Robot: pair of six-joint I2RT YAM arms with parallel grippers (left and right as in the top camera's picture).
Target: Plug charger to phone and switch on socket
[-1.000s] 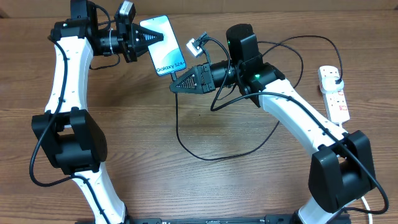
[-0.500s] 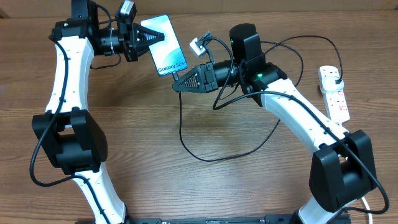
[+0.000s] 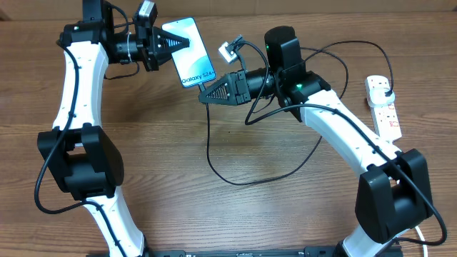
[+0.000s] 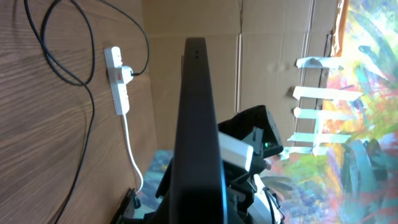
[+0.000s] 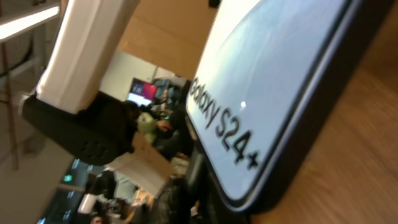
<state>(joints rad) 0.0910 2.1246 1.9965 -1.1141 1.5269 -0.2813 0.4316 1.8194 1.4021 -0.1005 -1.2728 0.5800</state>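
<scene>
Wooden bench (image 3: 157,143) open at front left, left jaws pinching top of phone (image 3: 189,51) near far edge, right jaws at its bottom edge, state unclear, charger (image 3: 208,135) looping below, socket (image 3: 383,107) far right.

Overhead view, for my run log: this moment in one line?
left gripper: shut on phone | right gripper: at phone's lower end | cable: slack loop | power strip: untouched
</scene>
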